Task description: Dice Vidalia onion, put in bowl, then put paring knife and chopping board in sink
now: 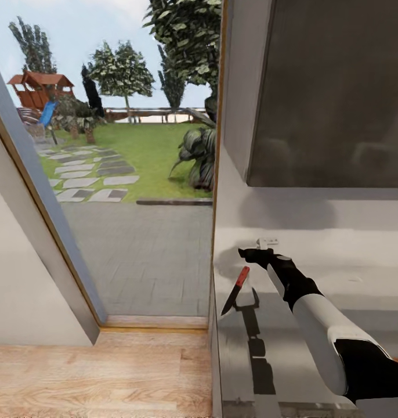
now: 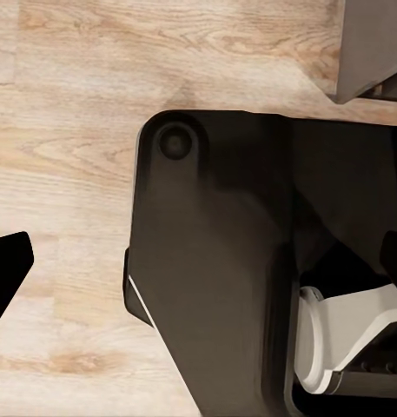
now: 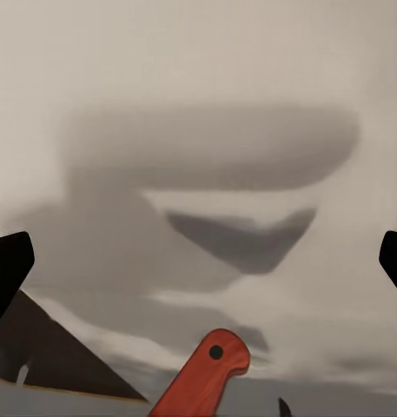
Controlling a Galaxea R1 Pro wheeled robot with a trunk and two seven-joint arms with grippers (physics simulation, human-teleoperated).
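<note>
Head view: right arm point(image 1: 315, 316) reaches forward over the pale grey countertop point(image 1: 361, 278), black wrist and white forearm. Its gripper point(image 1: 249, 254) sits near the counter's left edge, close to the white wall. The paring knife point(image 1: 235, 291) lies on the counter just below the gripper, red handle up, dark blade pointing down and to the left, tilted. Whether the fingers actually clamp the handle cannot be told from here. A dark shadow of the arm lies on the counter beneath. A dark wall cabinet point(image 1: 332, 93) hangs above. To the left, a glass door point(image 1: 123, 174) looks onto lawn, stepping stones and trees; wood floor point(image 1: 100, 377) lies below.

Right wrist view: both dark fingertips point(image 3: 7, 274) stand wide at the frame's edges, well apart. The red handle point(image 3: 205, 373) with its dark rivet shows between them, touching neither tip. Grey wall behind, blurred shadows on it.

Left wrist view: one dark fingertip point(image 2: 7, 269) at each edge, spread apart, nothing between. Beneath are the wood floor point(image 2: 68, 130) and the robot's dark base point(image 2: 215, 261), with a white part beside it.
</note>
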